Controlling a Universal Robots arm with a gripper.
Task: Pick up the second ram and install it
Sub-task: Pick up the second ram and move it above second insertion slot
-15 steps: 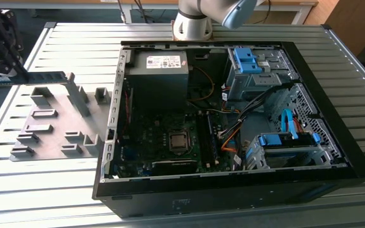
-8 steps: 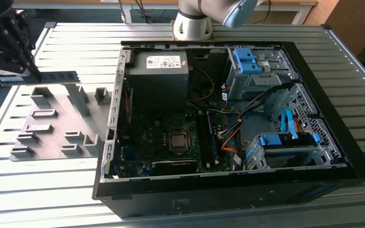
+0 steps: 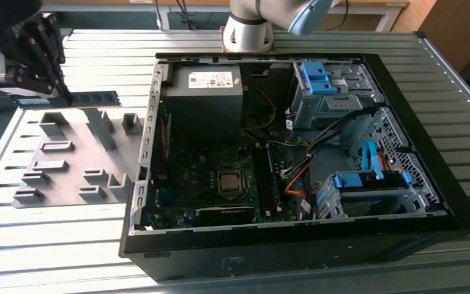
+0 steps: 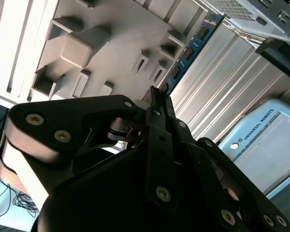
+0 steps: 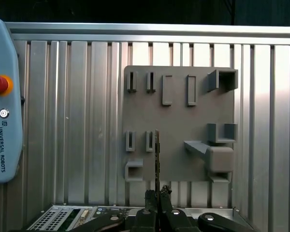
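Note:
The second ram (image 3: 88, 98), a thin blue-green board, hangs level in the air above the far end of the grey fixture (image 3: 80, 159), at the exterior view's left. My gripper (image 3: 59, 92) is shut on it from above, near its middle. The second wrist view has the ram (image 4: 188, 48) running away from my fingertips (image 4: 157, 94), its dark chips showing. Seen edge-on in the first wrist view, the ram (image 5: 157, 154) is a thin line over the fixture (image 5: 179, 125), pinched by my gripper (image 5: 157, 195).
An open black computer case (image 3: 455, 202) lies on the slatted metal table (image 3: 55, 245), at the exterior view's right of the fixture, its motherboard (image 3: 227, 184) exposed with cables and blue drive bays. The arm's base (image 3: 247, 30) stands at the back. A teach pendant (image 5: 2, 96) lies nearby.

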